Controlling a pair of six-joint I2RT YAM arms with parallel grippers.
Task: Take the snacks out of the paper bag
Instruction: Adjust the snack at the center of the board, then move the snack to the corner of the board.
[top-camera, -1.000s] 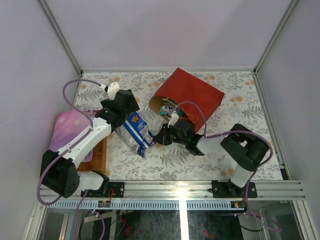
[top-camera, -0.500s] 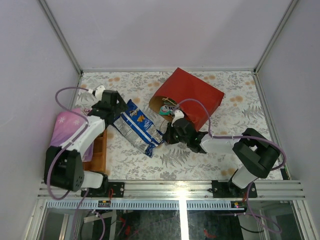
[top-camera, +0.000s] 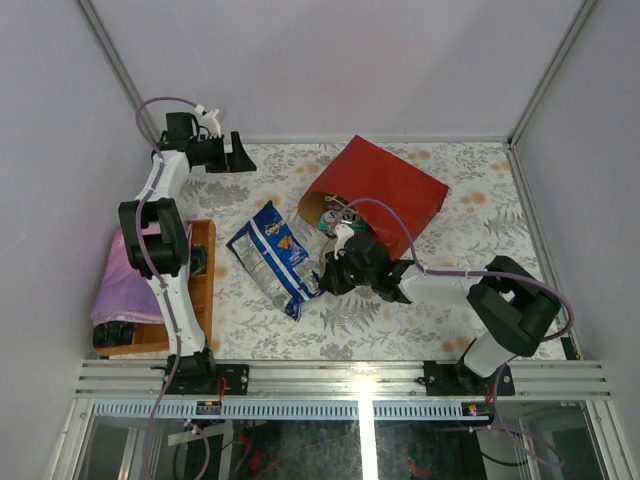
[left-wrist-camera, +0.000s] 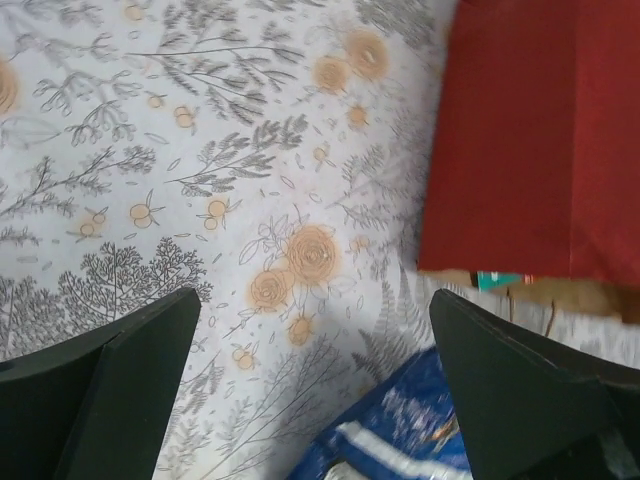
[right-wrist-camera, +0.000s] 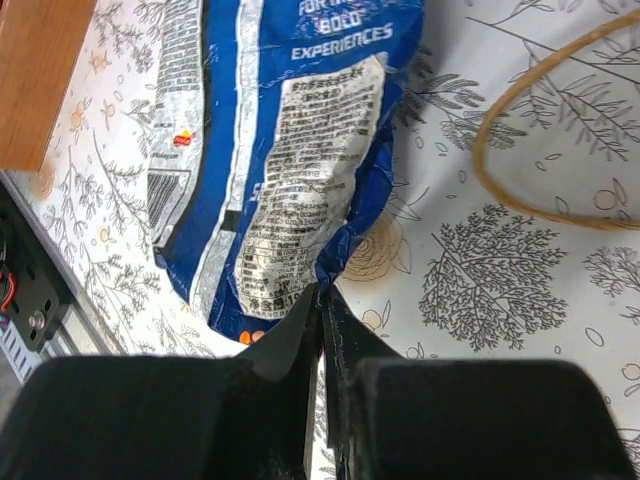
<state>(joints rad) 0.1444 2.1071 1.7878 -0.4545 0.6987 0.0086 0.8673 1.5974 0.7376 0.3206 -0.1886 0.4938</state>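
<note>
Since a second earlier the left arm had swung off the blue-and-white pack (top-camera: 272, 258) and stood well out to the left of the paper bag (top-camera: 395, 185), with the left pincer (top-camera: 238, 158) wide apart and empty. That pack lay flat on the worktop (top-camera: 480, 240) just outside the bag's mouth, its long axis running past the mouth rather than into it. The right pincer (top-camera: 322, 282) was together, tips against the pack's right-hand corner (film caught or not, could not tell). A teal packet (top-camera: 330, 222) and other snacks sat in the mouth just beyond it, so the right arm seemed nearer for the next reach.
</note>
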